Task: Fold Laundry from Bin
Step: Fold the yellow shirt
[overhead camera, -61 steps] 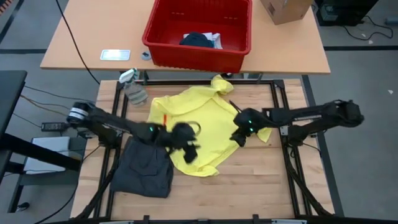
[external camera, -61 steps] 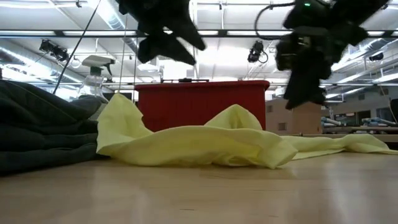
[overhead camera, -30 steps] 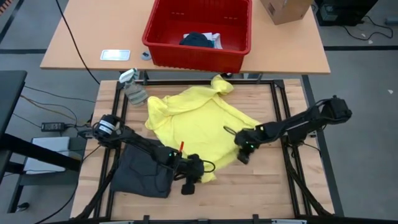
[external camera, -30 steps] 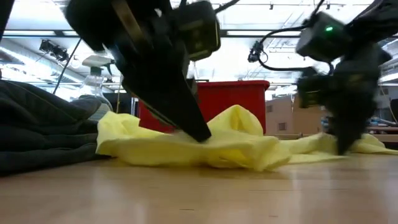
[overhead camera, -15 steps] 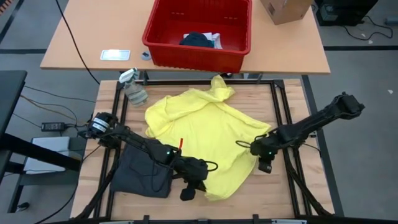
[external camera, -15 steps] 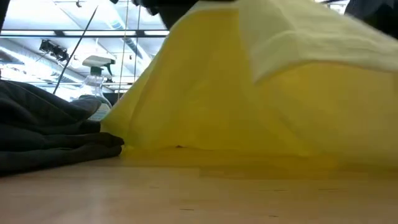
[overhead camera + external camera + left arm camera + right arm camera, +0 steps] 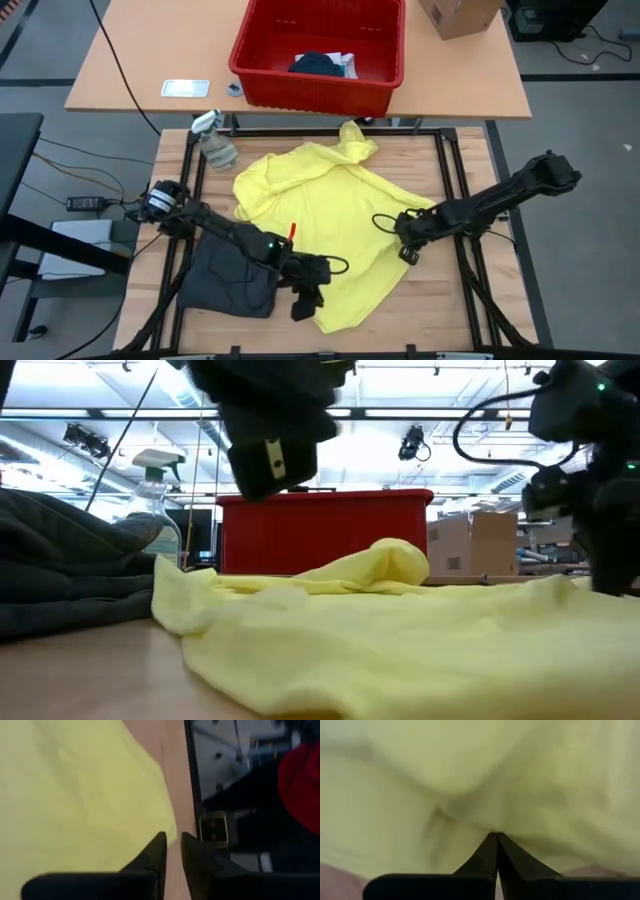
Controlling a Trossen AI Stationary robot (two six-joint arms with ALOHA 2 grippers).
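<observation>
The yellow garment (image 7: 330,215) lies spread over the middle of the wooden table and shows low and wide in the low view (image 7: 400,630). A dark grey garment (image 7: 235,275) lies folded at the near left. The red bin (image 7: 243,62) stands on the far table with dark and white laundry (image 7: 322,64) in it. My left gripper (image 7: 172,845) hangs over the yellow garment's near edge (image 7: 305,300), narrowly open with nothing between its fingers. My right gripper (image 7: 405,250) is shut on the yellow garment at its right side. My right gripper pinches the yellow cloth (image 7: 495,826) between its two fingertips, at the garment's right edge. The fingers come steeply from above. Cloth gathers into a small pucker (image 7: 440,812) beside the tips; how many layers I cannot tell. The rest lies slack on the table.
A spray bottle (image 7: 213,145) lies at the table's far left corner. A cardboard box (image 7: 455,15) and a small white flat thing (image 7: 185,88) sit on the far table beside the bin. Bare wood (image 7: 420,310) shows along the near right.
Both grippers pulled the yellow garment's near part toward the near edge and briefly lifted it. It now lies lower and more spread out. My left gripper has risen clear of it. My right gripper swung toward the right edge, then back a little toward the left.
</observation>
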